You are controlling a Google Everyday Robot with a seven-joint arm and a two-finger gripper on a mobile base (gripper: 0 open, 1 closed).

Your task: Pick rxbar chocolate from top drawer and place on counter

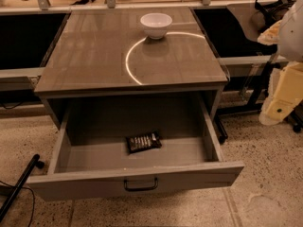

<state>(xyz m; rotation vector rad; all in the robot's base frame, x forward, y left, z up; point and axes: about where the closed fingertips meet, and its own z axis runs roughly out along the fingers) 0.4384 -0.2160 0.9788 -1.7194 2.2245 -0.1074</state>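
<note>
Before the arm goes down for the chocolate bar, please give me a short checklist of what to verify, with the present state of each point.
1. Top drawer pulled open: ok.
2. Rxbar chocolate in plain sight, lying flat on the drawer floor with nothing on it: ok.
3. Bar away from the drawer walls: ok, it lies near the middle.
4. Gripper above the bar: not ok, it is at the right edge of the view, beside the cabinet.
5. Free place on the counter: ok, the white bowl stands only at the back.
</note>
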